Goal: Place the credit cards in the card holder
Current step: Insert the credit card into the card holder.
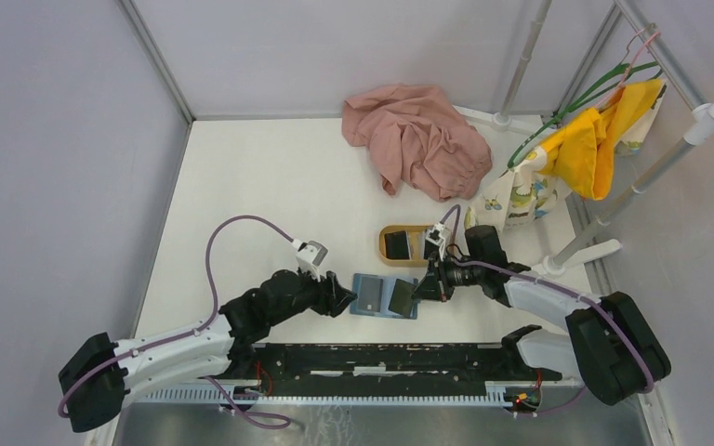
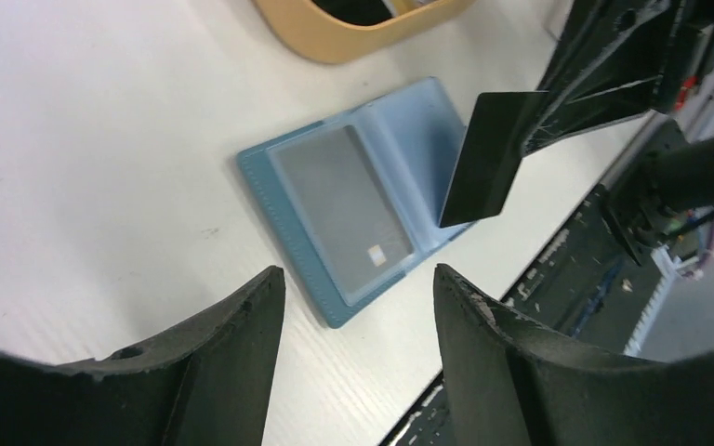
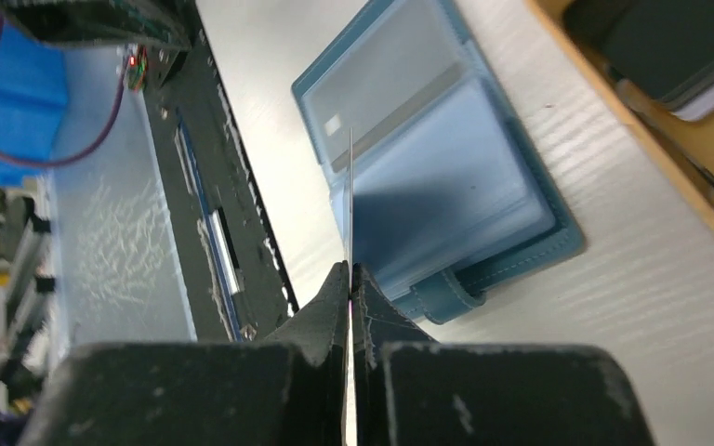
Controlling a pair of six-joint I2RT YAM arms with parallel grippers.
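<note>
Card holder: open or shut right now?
Open. The card holder lies spread flat on the table, both lighter inner pages facing up, one sleeve holding a card. The right gripper holds a black card above it.

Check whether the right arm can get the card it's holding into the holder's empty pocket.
Probably yes. The right gripper is shut on a credit card, held edge-on over the empty pocket of the open card holder. The left gripper, open, sits off the filled side; nothing lies between card and pocket.

Black-and-white arms, purple cables
</note>
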